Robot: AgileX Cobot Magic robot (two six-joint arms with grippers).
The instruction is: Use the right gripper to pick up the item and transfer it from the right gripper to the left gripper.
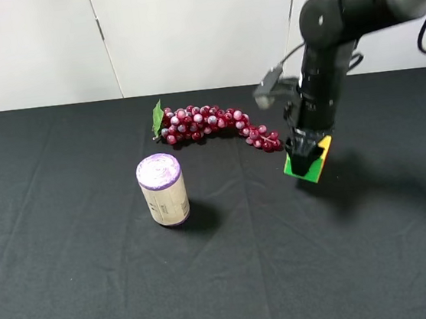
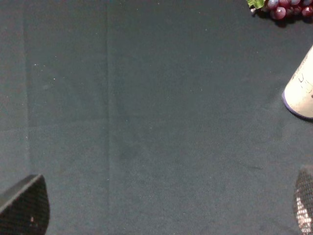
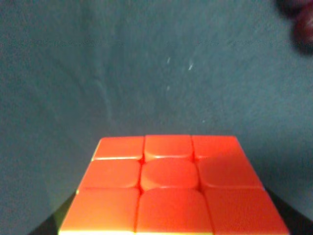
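Observation:
The puzzle cube (image 1: 312, 167) is held in my right gripper just right of the grapes' end, showing green, yellow and orange faces. My right gripper (image 1: 305, 155) points straight down onto it, its black fingers closed around the cube. In the right wrist view the cube's orange face (image 3: 168, 188) fills the lower middle, with a dark finger (image 3: 299, 221) at its side. Whether the cube is off the cloth I cannot tell. My left gripper (image 2: 161, 218) is open and empty over bare cloth; only its two fingertips (image 2: 24, 208) show. The left arm is out of the high view.
A cylindrical can with a purple lid (image 1: 163, 190) stands left of centre and shows at the edge of the left wrist view (image 2: 301, 90). A bunch of red grapes (image 1: 212, 121) lies behind it, reaching toward the cube. The black table cloth (image 1: 98, 296) meets a white wall behind.

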